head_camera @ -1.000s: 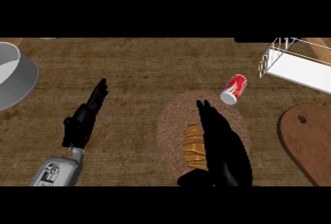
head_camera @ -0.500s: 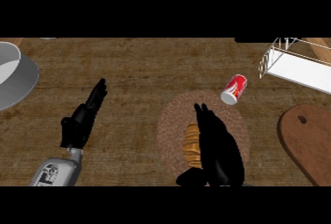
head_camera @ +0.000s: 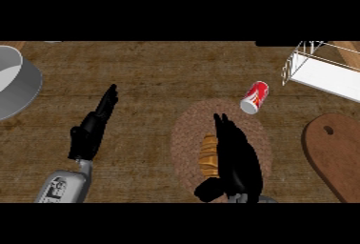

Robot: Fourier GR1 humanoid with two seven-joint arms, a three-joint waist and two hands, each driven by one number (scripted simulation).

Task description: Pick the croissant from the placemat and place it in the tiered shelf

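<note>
Head view, steeply down on a wooden counter [head_camera: 162,71] with brown grain.

Partly hidden: croissant [head_camera: 208,155], only its left side showing beside the right hand [head_camera: 235,157], the remainder covered by the black palm and fingers. Cut off at the counter's back right corner: tiered shelf [head_camera: 325,71], white wire frame with a pale tray, running out of view. Cut off at the right edge: wooden cutting board [head_camera: 337,152] with a small hole near its rounded end. Cut off at the back left corner: grey pot [head_camera: 17,83], only part of its rim and wall visible. Hard to tell whether the right hand's fingers actually touch the croissant.

On the surface: round woven placemat [head_camera: 188,143] near the front edge, right of centre. Red soda can [head_camera: 254,96] lying on its side just past the placemat's back right rim, white end toward the mat.

Croissant on the placemat, lengthwise front to back, just left of the right hand and partly under it. Right hand laid flat over it, fingers straight, pointing toward the back, thumb low near the front edge. Left hand [head_camera: 95,126] well apart to the left, fingers straight, holding nothing, angled toward the back right, over bare counter.
</note>
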